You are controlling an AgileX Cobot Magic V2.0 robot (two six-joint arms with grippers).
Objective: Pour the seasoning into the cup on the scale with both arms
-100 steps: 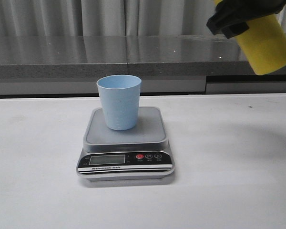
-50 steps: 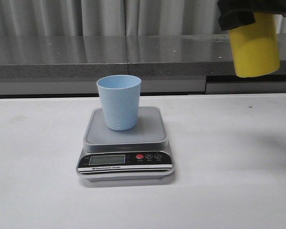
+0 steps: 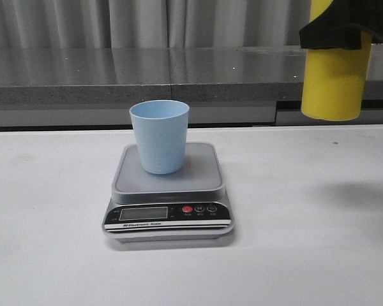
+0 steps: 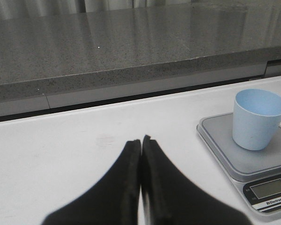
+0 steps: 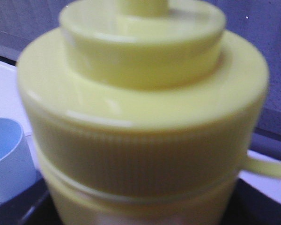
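Front view: a white table (image 3: 306, 255) fills the lower half of the frame, backed by a grey stone ledge (image 3: 83, 76) and pale curtains (image 3: 64, 22) across the top. At centre sits the scale (image 3: 168, 194), its square grey platform carrying the pale blue cup (image 3: 159, 136), which stands upright toward the platform's rear left; the black front panel with display and red button faces the camera. In the upper right corner the right gripper (image 3: 335, 35) is clamped around the yellow seasoning bottle (image 3: 334, 83), which hangs upright and clear of the table, well apart from the cup; only the bottle's lower body shows below the dark fingers, its top cut off by the frame edge. The right wrist view is filled by the bottle's ribbed shoulder and stepped neck (image 5: 140, 108), blurred by closeness, with a thin yellow tether running off at the right edge and the cup (image 5: 7, 157) at lower left. In the left wrist view, the left gripper (image 4: 141, 140) has its two dark fingers pressed together, holding nothing, at bottom centre over bare table, with the cup (image 4: 258, 118) on the scale (image 4: 246, 161) at the right edge.
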